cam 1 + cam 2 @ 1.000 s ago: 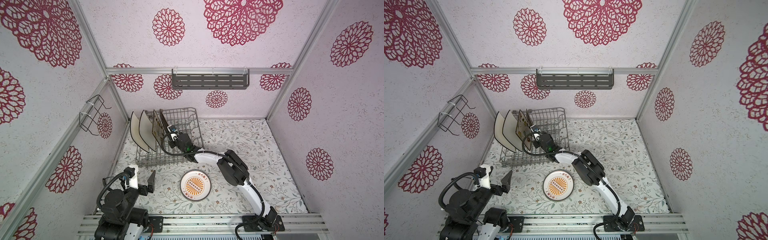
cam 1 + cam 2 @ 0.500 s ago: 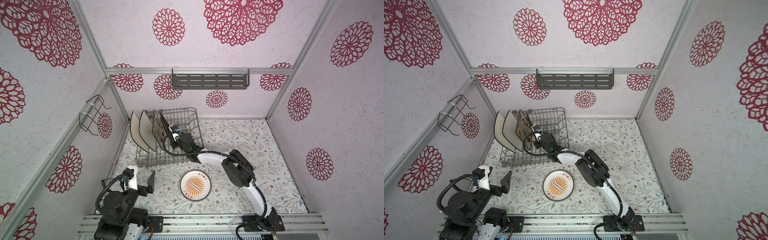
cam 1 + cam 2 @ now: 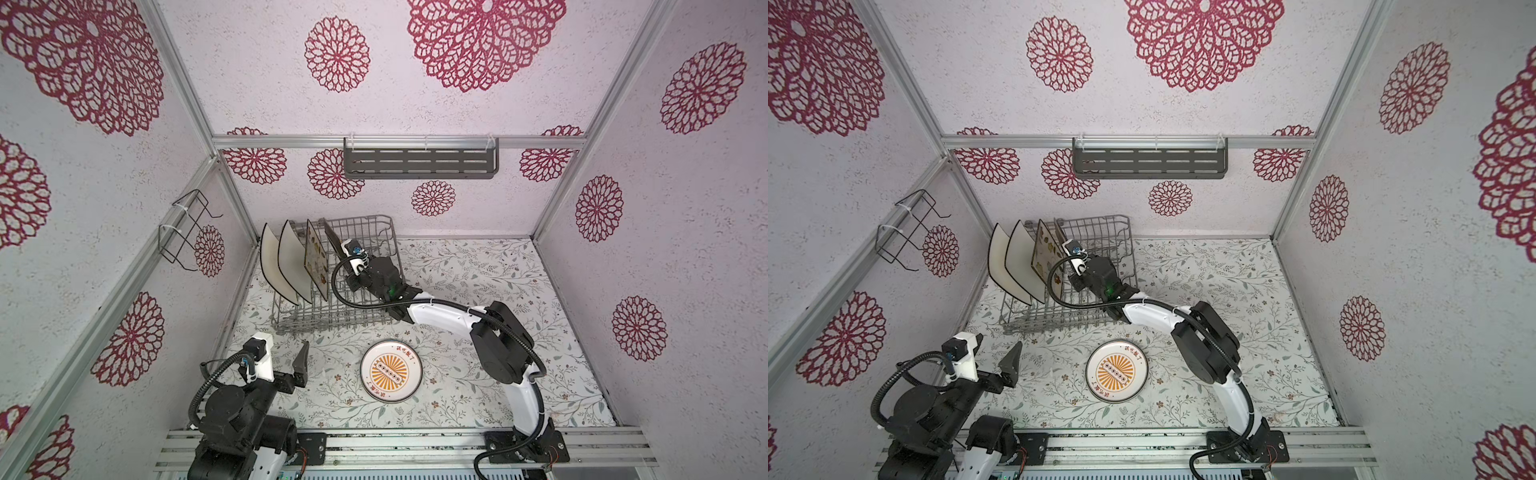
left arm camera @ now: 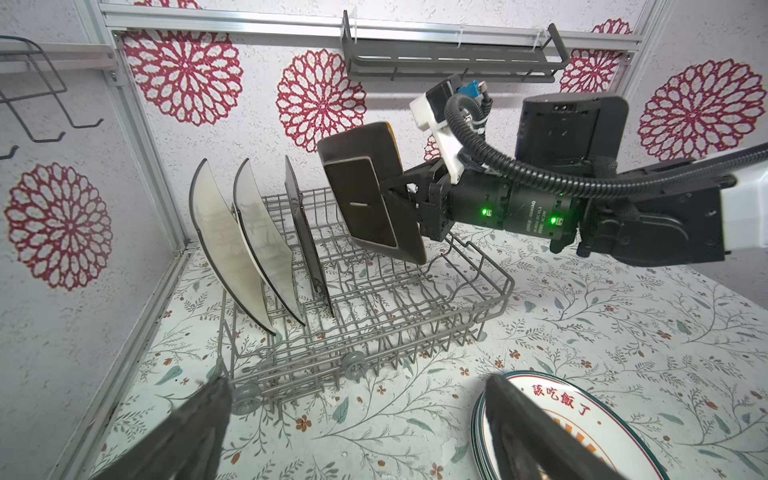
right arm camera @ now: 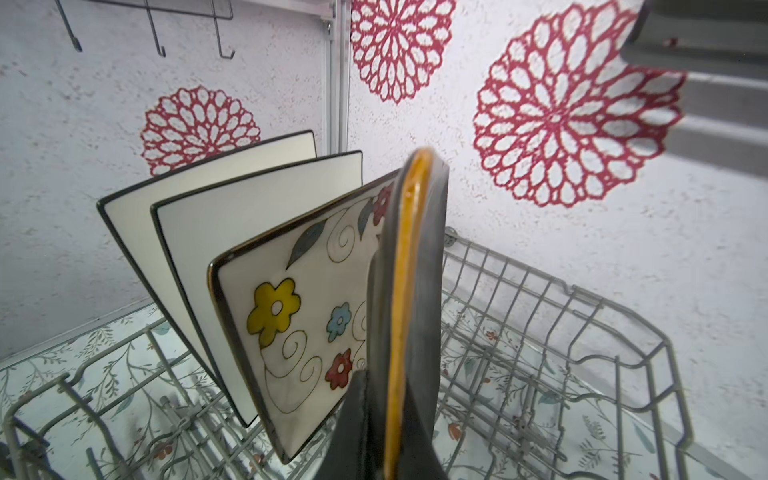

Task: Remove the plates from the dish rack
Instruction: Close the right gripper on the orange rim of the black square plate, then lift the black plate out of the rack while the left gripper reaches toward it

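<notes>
Lift-out: right gripper (image 4: 401, 199) pinches dark brown plate (image 4: 365, 208) above dish rack (image 4: 490, 291), mid-frame; left gripper (image 3: 995, 353) spread. Next: lay flat beside round plate (image 3: 390, 370).

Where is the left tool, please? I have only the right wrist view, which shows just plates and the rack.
Observer: In a top view the left tool sits open and empty near the front left corner of the table.
Operator: Is the brown plate lifted?
Observer: Yes; the left wrist view shows the shut right tool holding it above the tines of the dish rack.
Operator: Anything unloaded?
Observer: A round sunburst plate lies flat on the table.
</notes>
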Action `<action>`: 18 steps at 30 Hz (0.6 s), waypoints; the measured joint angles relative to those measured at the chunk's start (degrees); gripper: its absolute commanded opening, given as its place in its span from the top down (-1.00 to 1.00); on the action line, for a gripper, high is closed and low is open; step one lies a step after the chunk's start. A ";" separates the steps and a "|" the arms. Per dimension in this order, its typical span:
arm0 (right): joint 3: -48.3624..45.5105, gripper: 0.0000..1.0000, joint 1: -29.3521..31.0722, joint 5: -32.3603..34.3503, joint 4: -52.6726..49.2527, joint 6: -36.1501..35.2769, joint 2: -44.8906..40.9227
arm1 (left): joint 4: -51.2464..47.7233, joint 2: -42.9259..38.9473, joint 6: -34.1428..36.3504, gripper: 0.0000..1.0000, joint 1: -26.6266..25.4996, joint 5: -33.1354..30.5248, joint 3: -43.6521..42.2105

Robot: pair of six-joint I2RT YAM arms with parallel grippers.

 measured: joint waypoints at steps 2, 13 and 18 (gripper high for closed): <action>-0.98 1.00 -0.02 0.35 -0.15 -0.98 -1.51 | 0.00 0.00 -0.02 -0.95 0.00 -0.13 0.09; -3.72 1.00 1.14 1.68 -8.66 -10.58 -11.10 | 5.25 -0.72 -2.67 -0.95 -0.04 -4.55 3.50; -4.28 1.00 2.80 3.30 -12.04 -16.44 -16.22 | 12.59 7.54 -6.95 -0.95 -0.04 -3.85 4.42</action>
